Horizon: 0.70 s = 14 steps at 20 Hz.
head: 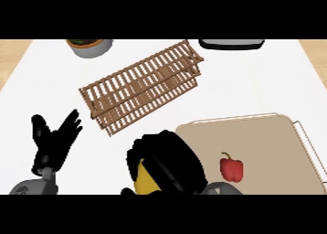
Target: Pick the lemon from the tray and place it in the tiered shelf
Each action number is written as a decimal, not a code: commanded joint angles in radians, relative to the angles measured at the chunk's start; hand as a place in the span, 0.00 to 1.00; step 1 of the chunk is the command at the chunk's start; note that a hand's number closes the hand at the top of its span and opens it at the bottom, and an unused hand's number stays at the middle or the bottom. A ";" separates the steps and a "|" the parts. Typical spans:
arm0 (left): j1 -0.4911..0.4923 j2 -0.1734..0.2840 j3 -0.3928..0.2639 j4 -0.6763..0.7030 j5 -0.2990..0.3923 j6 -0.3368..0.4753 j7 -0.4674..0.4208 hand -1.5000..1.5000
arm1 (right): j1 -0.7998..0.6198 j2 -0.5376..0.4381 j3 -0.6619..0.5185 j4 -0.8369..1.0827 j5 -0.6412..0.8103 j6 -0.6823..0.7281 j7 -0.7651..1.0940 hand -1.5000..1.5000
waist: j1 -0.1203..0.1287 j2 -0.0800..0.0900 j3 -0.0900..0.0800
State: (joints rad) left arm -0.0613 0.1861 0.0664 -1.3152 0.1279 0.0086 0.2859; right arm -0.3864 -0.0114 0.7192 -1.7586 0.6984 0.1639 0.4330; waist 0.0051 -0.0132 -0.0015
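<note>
2 black hands are showing: the right hand (167, 161) is curling round the lemon (147, 182) just left of the tray (261, 132), where a red pepper (231, 167) is lying. The left hand (55, 137) is resting open, fingers spread, near the tiered shelf (145, 87).

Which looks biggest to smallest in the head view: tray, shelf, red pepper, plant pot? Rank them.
1. Tray, biggest.
2. Shelf.
3. Plant pot, though the view's top edge cuts it off.
4. Red pepper, smallest.
</note>
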 commanded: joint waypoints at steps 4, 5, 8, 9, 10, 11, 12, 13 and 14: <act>0.011 0.024 0.014 -0.041 0.020 -0.027 0.025 0.50 | -0.204 0.011 -0.015 -0.356 -0.070 0.090 0.446 1.00 | -0.002 0.005 0.000; 0.056 0.007 0.005 -0.033 0.015 -0.034 -0.022 0.50 | -0.233 0.011 -0.049 -0.388 -0.105 0.095 0.483 1.00 | 0.000 0.006 0.000; -0.002 0.024 0.035 -0.011 0.035 -0.037 0.010 0.50 | -0.418 0.011 -0.149 -0.362 -0.182 0.122 0.611 1.00 | 0.002 0.009 0.000; -0.003 -0.014 0.004 0.038 -0.006 -0.012 -0.036 0.50 | -0.436 0.011 -0.213 -0.394 -0.206 0.165 0.625 1.00 | -0.006 0.010 0.000; 0.015 -0.006 -0.013 -0.062 0.000 -0.010 0.036 0.50 | -0.507 0.011 -0.236 -0.342 -0.247 0.147 0.659 1.00 | 0.004 0.009 0.000; 0.089 0.001 -0.003 -0.080 0.008 -0.034 -0.021 0.50 | -0.498 0.011 -0.301 -0.321 -0.215 0.171 0.608 1.00 | 0.006 0.009 0.001; -0.017 -0.005 0.007 -0.015 0.006 -0.010 0.016 0.50 | -0.593 0.011 -0.329 -0.259 -0.281 0.117 0.649 1.00 | 0.003 0.011 0.000; 0.011 -0.003 0.007 -0.063 0.009 -0.002 0.036 0.50 | -0.642 0.011 -0.362 -0.256 -0.301 0.153 0.687 1.00 | 0.005 0.009 0.000; 0.010 0.005 0.011 -0.013 0.006 -0.026 -0.001 0.50 | -0.644 0.011 -0.423 -0.223 -0.318 0.164 0.639 1.00 | 0.001 0.011 0.000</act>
State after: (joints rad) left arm -0.0472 0.1875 0.0730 -1.3473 0.1363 -0.0088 0.2946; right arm -0.8911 -0.0043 0.4366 -2.0409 0.4597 0.2838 0.9812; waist 0.0068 -0.0044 -0.0012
